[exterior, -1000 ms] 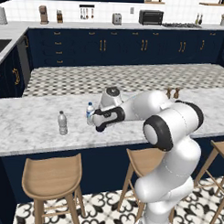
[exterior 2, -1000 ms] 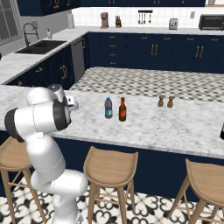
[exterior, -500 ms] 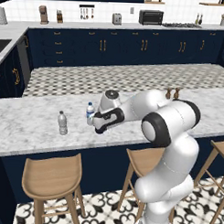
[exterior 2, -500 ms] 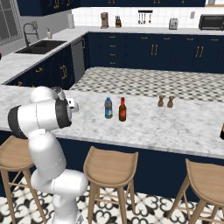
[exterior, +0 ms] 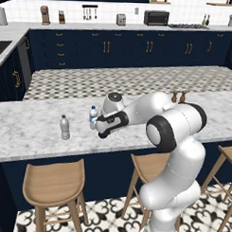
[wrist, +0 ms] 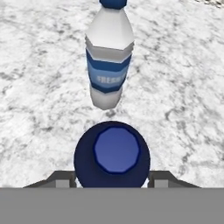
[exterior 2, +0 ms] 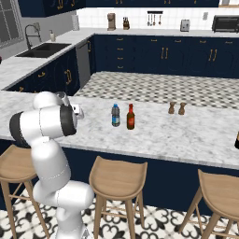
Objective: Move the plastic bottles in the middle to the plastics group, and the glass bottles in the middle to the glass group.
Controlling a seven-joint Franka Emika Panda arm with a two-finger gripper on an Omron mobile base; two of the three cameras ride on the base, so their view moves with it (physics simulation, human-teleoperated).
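Observation:
A dark navy plastic bottle (wrist: pixel 112 151) shows from above with my gripper (wrist: pixel 112 179) shut on it, a finger on each side. Just beyond it stands a clear water bottle with a blue label (wrist: pixel 108 65), upright on the marble counter (wrist: pixel 39 109). From the left base, my gripper (exterior: pixel 104 129) hangs low by that labelled water bottle (exterior: pixel 93 116), and a greyish unlabelled water bottle (exterior: pixel 65 127) stands further left. In the counter's middle stand a blue-capped bottle (exterior 2: pixel 115 115) and an amber bottle (exterior 2: pixel 130 116). Two small brown shakers (exterior 2: pixel 176 108) stand to the right.
Wooden stools (exterior: pixel 54 184) line the counter's near edge (exterior: pixel 40 155). A dark bottle (exterior 2: pixel 237 140) stands at the far right of the counter. A sink (exterior 2: pixel 44 49) and dark cabinets lie across the tiled aisle.
The hand has eased slightly lower and closer to the labelled water bottle, still holding the navy bottle. The other bottles have not moved.

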